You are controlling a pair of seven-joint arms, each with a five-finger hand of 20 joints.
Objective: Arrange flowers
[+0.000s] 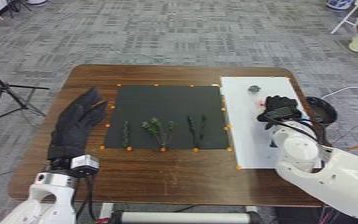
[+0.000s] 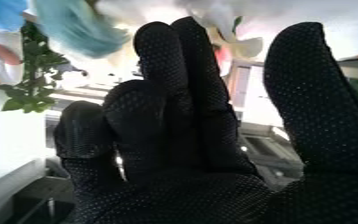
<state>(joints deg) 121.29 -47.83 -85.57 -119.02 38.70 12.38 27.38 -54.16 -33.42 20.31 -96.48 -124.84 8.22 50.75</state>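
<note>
Floor (image 1: 175,40): grey patterned carpet, runs out beyond both hands. 1 brown wooden table (image 1: 180,182), rounded corners, under left hand (image 1: 76,122) and right hand (image 1: 282,107). 1 black tripod (image 1: 5,86) left of left hand. Well beyond right hand: 1 blue-and-white pot (image 1: 340,4). White cable (image 1: 349,88) on carpet, right of right hand.

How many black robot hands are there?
2. The left hand is over the left side of the brown table, beside the black mat. The right hand is over the white sheet on the table's right side.
</note>
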